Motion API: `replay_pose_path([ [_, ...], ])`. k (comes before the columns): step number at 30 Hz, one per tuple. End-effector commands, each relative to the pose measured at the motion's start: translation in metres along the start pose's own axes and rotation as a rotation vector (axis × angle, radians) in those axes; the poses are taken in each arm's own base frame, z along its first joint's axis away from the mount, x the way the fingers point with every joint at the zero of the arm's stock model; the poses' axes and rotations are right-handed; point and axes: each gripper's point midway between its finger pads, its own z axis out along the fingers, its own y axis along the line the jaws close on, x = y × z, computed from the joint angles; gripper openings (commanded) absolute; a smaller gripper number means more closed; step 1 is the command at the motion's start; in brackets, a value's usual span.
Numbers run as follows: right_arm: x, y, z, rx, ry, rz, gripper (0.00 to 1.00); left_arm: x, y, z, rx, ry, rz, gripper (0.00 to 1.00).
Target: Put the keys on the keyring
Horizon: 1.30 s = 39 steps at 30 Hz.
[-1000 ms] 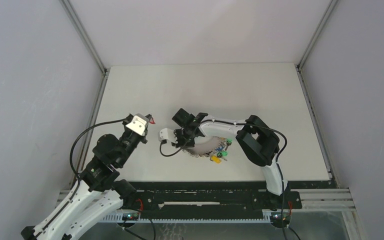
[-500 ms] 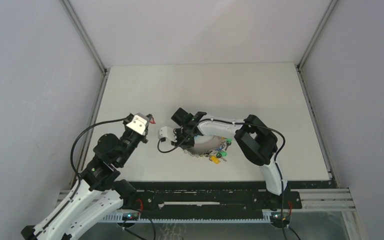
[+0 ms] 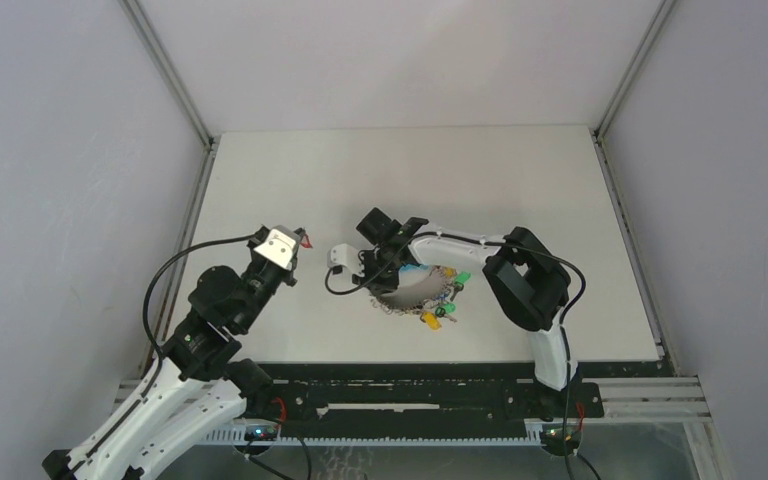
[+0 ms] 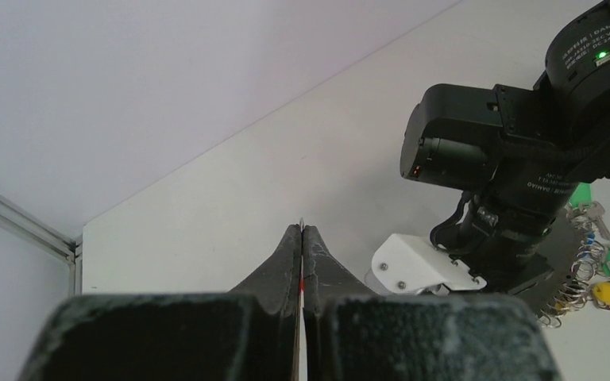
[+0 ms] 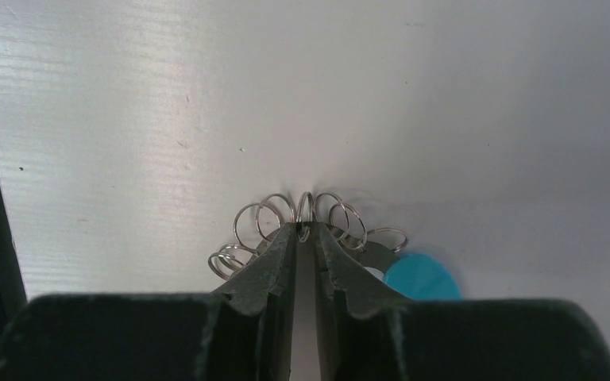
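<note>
Key (image 3: 304,239) lies along left claw's (image 4: 302,232) fingers, tip seemingly pointing forward.

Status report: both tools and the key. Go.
Left tool shut on red-tagged key. Right tool slightly open around small ring on keyring rim. Key not yet on. Tools apart.

Your right gripper (image 5: 306,230) sits low over the white table (image 5: 206,95), its dark jaws a narrow slit apart. One small silver ring (image 5: 306,208) stands edge-on right at the tips; you can't tell whether they pinch it. More small rings fan out on both sides, and the keyring (image 5: 421,278) shows its light-blue part just to the right.
</note>
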Motion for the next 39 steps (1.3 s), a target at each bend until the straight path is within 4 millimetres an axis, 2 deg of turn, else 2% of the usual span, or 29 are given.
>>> replay_pose_path([
  [1,-0.020,-0.002,-0.022,0.006,-0.109,0.006,0.11,-0.002,-0.002,0.003,0.003,-0.023,-0.024,0.00],
  [10,-0.022,0.005,-0.017,-0.039,-0.132,-0.001,0.10,-0.004,-0.004,0.003,0.014,-0.029,-0.025,0.00],
  [18,-0.024,0.003,-0.012,-0.037,-0.143,0.005,0.10,-0.003,-0.004,0.003,0.016,-0.028,-0.026,0.00],
  [31,-0.007,0.003,-0.005,-0.027,-0.114,0.045,0.09,-0.004,-0.005,0.003,0.020,-0.029,-0.027,0.00],
  [39,-0.006,-0.003,0.000,0.004,-0.139,0.056,0.11,-0.003,-0.005,0.004,0.019,-0.026,-0.026,0.00],
])
